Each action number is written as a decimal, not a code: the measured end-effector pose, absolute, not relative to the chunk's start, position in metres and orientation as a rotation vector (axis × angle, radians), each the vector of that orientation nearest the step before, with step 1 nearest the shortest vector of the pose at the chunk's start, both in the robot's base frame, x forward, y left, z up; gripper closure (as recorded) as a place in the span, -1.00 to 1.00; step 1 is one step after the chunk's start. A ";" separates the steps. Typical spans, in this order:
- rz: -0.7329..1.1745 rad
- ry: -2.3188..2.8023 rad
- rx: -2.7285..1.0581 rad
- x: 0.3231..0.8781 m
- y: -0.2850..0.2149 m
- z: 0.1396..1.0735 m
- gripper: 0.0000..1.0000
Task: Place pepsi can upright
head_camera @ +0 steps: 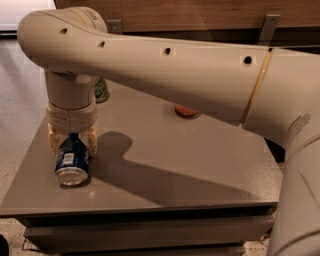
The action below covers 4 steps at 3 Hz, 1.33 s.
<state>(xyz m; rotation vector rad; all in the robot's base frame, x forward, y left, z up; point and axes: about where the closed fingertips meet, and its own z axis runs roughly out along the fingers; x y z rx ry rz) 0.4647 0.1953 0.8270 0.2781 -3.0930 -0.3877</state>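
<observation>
Front-left on the table (210,165), the pepsi can (72,163) lies on its side, long axis front to back, silver end toward the camera. The gripper (72,144) points straight down, fingers clamped on its flanks. Behind, a green can (102,91) peeks past the arm (165,70); farther right, an orange object (186,111) is half hidden.

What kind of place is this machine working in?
Probably an office or lab room: a grey table, a wood-panelled wall with metal brackets, a speckled floor. The gripper is at the table's front left, closed around the lying pepsi can.
</observation>
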 end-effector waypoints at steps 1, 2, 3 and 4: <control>-0.388 -3.094 0.283 0.464 0.195 0.827 1.00; -0.388 -3.094 0.283 0.464 0.195 0.827 1.00; -0.434 -3.194 0.321 0.477 0.188 0.847 1.00; -0.529 -3.347 0.395 0.492 0.174 0.881 1.00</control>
